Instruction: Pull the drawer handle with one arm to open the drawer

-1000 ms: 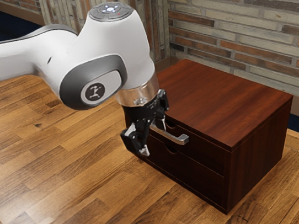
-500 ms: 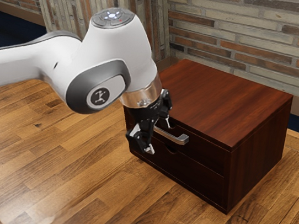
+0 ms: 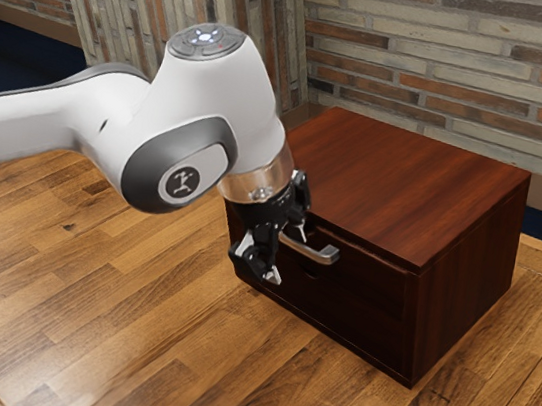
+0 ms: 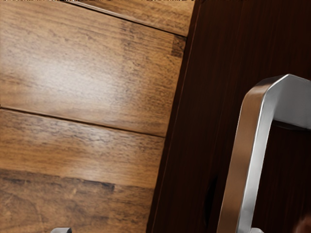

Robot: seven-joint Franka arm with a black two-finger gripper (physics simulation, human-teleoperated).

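So the wooden table [image 3: 80, 338] takes up most of the exterior view, with the white arm [image 3: 192, 121] coming in from that view's left. The dark brown cabinet [image 3: 405, 182] sits on the table toward the exterior view's right, its front facing the arm. The top drawer [image 3: 373, 268] is right under the cabinet's lid, above a lower drawer [image 3: 346, 315]. Honestly can't tell if it's pulled out at all.

The silver handle [image 3: 317, 252] lies flat across the drawer front. Its long axis runs level along the front, with the ends bent back into the wood.

The gripper [image 3: 271, 238] is at the handle's end nearer the exterior view's left. From the wrist view its fingers look spread wide, with the bar close by one of them, so it's not clamped on anything.
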